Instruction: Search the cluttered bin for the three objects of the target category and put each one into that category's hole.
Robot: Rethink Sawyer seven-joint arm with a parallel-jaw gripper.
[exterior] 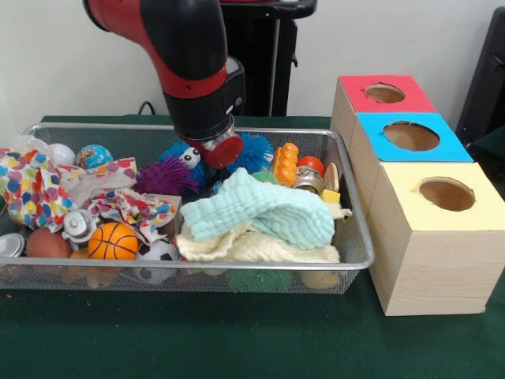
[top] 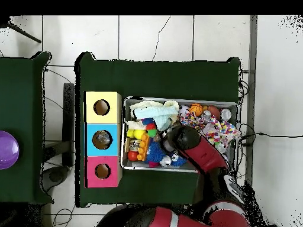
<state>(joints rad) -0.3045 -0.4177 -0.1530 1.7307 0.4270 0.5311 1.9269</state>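
Search step: the arm is down among the toys, nothing sorted that can be confirmed.

The wire bin (exterior: 351,237) on the green surface (exterior: 237,339) is still crowded: a basketball (exterior: 114,241), a globe ball (exterior: 94,155), a purple spiky ball (exterior: 166,178), a mint cloth (exterior: 264,209) and polka-dot fabric (exterior: 31,189). The target category is unclear. The gripper (exterior: 211,142) hangs over the bin's back middle; whether the jaws are parted or holding anything cannot be told. Next comes a clean pick, then a carry to the red box (exterior: 383,95), blue box (exterior: 410,138) or yellow box (exterior: 446,197) beside the bin.

bin (exterior: 351,260): wire mesh metal | boxes (exterior: 430,264): pale raw wood | towel (exterior: 264,209): soft ribbed cloth
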